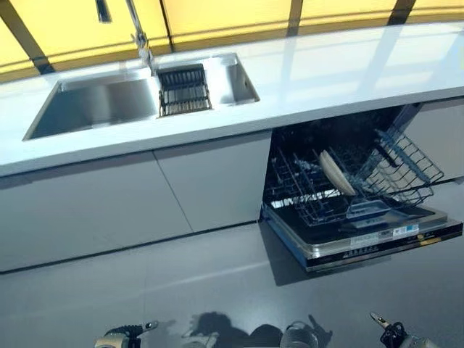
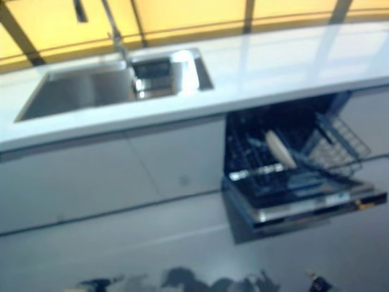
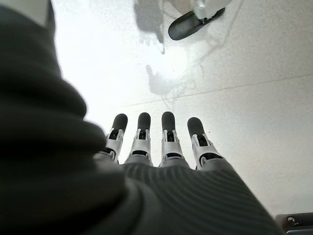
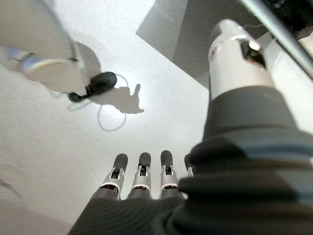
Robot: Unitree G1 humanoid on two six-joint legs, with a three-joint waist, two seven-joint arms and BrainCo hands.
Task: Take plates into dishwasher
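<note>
The dishwasher (image 1: 362,239) stands open at the right under the counter, its door folded down. Its lower rack (image 1: 319,196) is pulled out and holds one cream plate (image 1: 337,172) upright on edge. An upper wire basket (image 1: 406,167) tilts at the right. My left hand (image 3: 161,142) hangs over the grey floor with straight fingers, empty. My right hand (image 4: 142,178) also hangs over the floor with straight fingers, empty. Both hands are in front of the dishwasher.
A long white counter (image 1: 326,80) runs across the back with a steel sink (image 1: 94,105), a tap (image 1: 141,40) and a dark drain rack (image 1: 183,89). Closed grey cabinet doors (image 1: 145,196) fill the left. Grey floor (image 1: 217,290) lies in front.
</note>
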